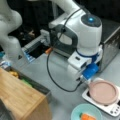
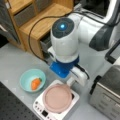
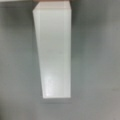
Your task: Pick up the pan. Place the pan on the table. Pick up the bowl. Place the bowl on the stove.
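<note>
Over pan [image 2: 58, 98] handle: pincer [image 2: 70, 81] pointing down; grip state indiscernible.

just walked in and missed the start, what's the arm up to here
The arm has its gripper down at the white handle of the pink pan, which sits on the stove in both front views. The wrist view shows the handle right below it, over the grey table. The teal bowl with an orange item inside stands on the table beside the stove, untouched. Nothing has been lifted.
</note>
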Available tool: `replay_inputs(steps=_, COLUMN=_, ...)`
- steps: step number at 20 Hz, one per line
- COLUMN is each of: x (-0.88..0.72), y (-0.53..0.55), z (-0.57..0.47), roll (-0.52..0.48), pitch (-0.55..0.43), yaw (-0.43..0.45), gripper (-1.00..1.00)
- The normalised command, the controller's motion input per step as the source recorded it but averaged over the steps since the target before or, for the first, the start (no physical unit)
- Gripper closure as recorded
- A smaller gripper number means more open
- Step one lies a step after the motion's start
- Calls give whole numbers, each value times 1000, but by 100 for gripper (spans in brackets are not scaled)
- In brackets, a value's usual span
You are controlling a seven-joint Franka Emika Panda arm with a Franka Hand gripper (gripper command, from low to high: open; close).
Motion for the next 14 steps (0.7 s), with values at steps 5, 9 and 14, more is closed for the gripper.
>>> replay_inputs(steps=5, x=418, y=-45, z=5, roll=-149, pitch=126, yaw=117, gripper=-100)
replay_inputs(steps=9, x=279, y=-30, z=49, roll=-186, pitch=130, yaw=122, gripper=-100)
replay_inputs(steps=14, x=212, y=-13, z=-24, roll=-208, pitch=114, yaw=124, gripper=-100)
